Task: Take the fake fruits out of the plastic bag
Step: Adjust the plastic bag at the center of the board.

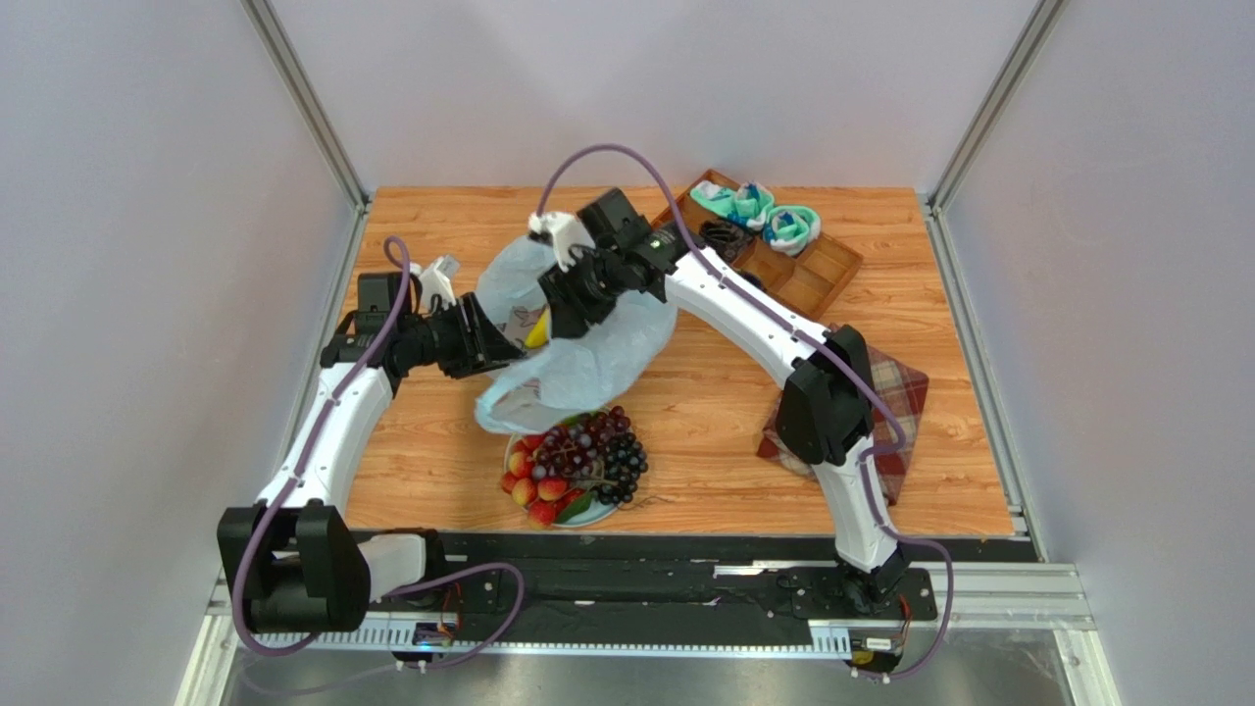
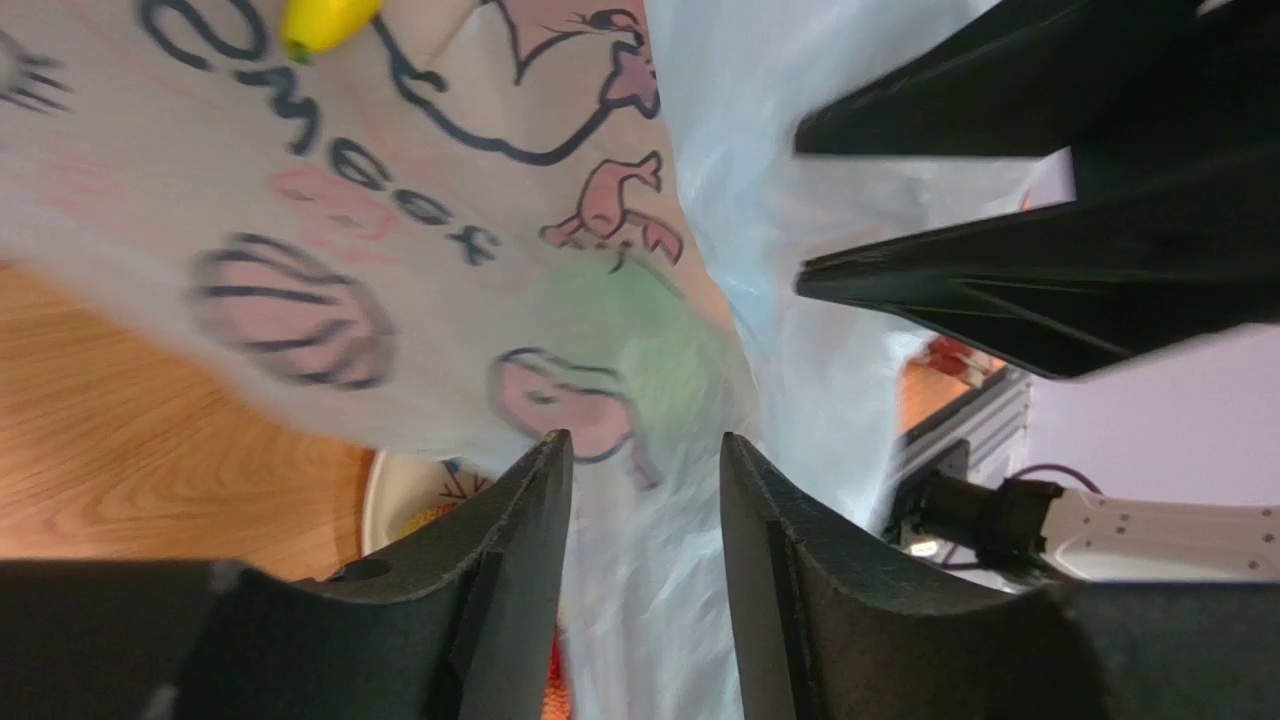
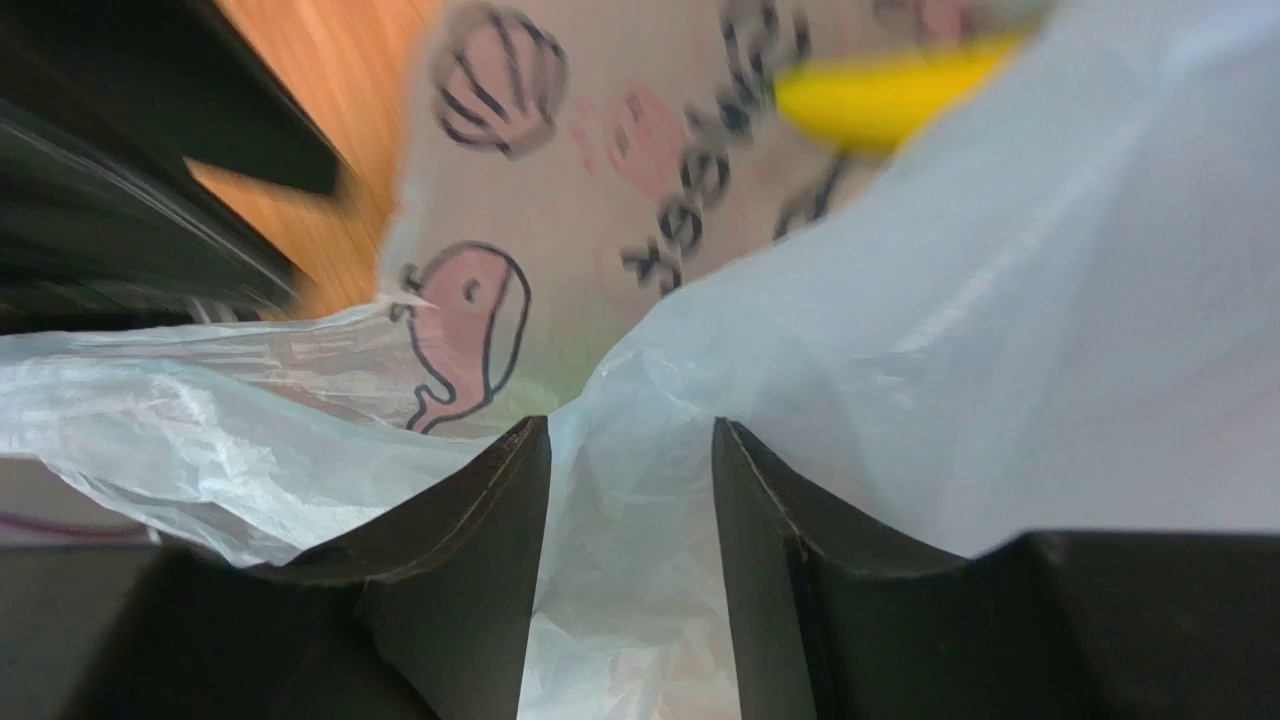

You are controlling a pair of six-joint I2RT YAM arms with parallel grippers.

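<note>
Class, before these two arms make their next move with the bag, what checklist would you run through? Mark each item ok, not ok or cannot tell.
1. Does the left gripper hold the plastic bag? Film lies between its fingers, but how firmly is unclear: cannot tell.
2. Does the right gripper hold the bag? Same picture: cannot tell.
3. Is the banana out? It sits at the bag, not on the plate: not ok.
4. Is the green fruit out? A green shape shows through the film: not ok.
5. Are the red fruits and grape bunch on the plate? Ok.
</note>
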